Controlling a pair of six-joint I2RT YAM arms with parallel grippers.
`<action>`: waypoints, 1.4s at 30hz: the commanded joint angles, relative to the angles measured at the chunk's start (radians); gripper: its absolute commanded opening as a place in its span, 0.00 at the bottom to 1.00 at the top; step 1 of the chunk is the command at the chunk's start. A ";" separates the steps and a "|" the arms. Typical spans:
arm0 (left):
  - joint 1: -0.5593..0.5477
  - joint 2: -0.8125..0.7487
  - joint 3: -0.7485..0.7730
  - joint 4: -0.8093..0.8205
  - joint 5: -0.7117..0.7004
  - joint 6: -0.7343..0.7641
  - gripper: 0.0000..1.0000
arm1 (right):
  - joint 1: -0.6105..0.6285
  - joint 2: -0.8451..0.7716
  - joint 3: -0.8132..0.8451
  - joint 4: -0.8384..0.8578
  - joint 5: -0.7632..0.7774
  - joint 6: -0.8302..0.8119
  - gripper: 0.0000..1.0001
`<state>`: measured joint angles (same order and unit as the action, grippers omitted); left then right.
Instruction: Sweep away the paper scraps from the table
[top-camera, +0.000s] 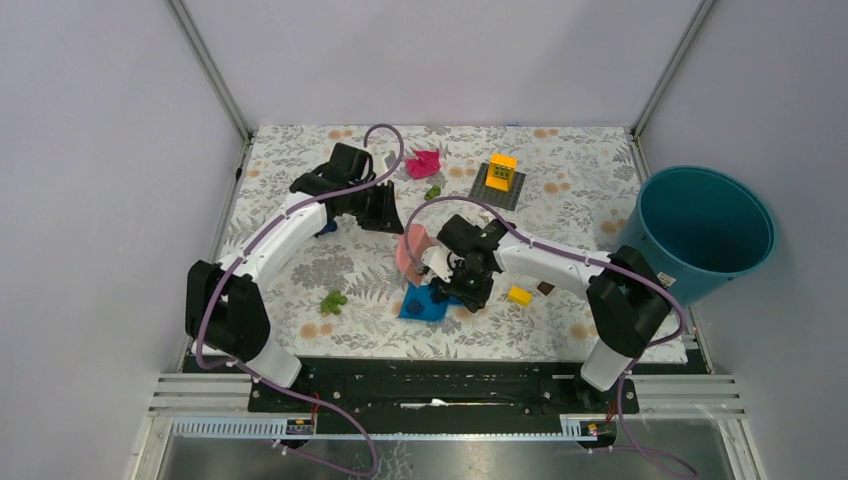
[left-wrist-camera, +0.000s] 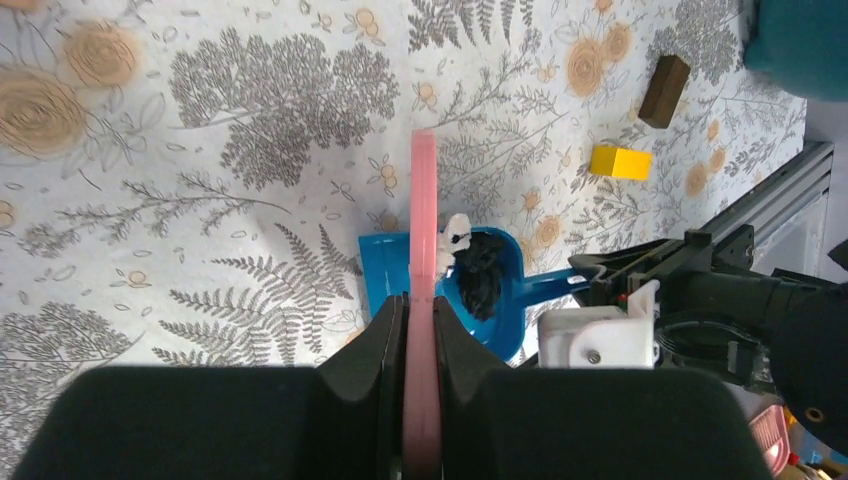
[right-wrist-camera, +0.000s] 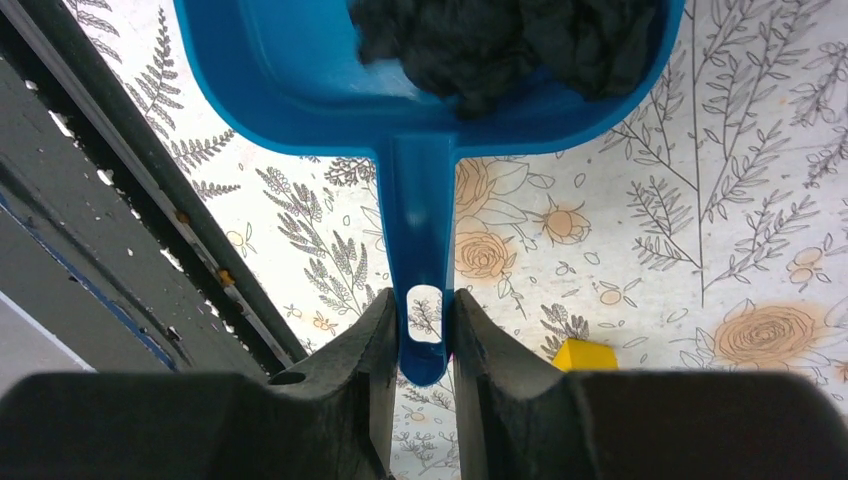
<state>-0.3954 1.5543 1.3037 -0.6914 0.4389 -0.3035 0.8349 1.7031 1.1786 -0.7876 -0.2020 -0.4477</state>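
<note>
My left gripper (left-wrist-camera: 421, 305) is shut on a flat pink scraper (left-wrist-camera: 423, 220), whose far edge stands at the mouth of a blue dustpan (left-wrist-camera: 385, 275). A black paper wad (left-wrist-camera: 485, 275) and a white one (left-wrist-camera: 457, 235) lie in the pan. My right gripper (right-wrist-camera: 424, 320) is shut on the dustpan's handle (right-wrist-camera: 417, 220); the black wad (right-wrist-camera: 500, 45) fills part of the pan. In the top view a magenta scrap (top-camera: 425, 162) and a green scrap (top-camera: 433, 192) lie at the back, another green scrap (top-camera: 333, 302) at the front left, and a dark blue one (top-camera: 325, 229) under the left arm.
The teal bucket (top-camera: 705, 230) stands off the table's right edge. A yellow block on a grey plate (top-camera: 500, 172) sits at the back. A small yellow block (top-camera: 519, 295) and a brown block (top-camera: 545, 288) lie right of the dustpan (top-camera: 425, 303).
</note>
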 joint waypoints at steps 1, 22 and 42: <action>0.015 0.017 0.099 0.000 0.000 0.044 0.00 | -0.022 -0.107 -0.042 0.027 0.004 0.017 0.00; 0.064 0.039 0.456 -0.090 -0.075 0.294 0.00 | -0.233 -0.287 -0.107 0.087 0.044 -0.015 0.00; 0.032 0.124 0.137 -0.030 -0.123 0.178 0.00 | -0.230 -0.086 -0.126 -0.030 0.196 -0.059 0.00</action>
<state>-0.3431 1.7245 1.5059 -0.7830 0.2405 -0.0383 0.6056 1.5852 1.0275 -0.8440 -0.0414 -0.5179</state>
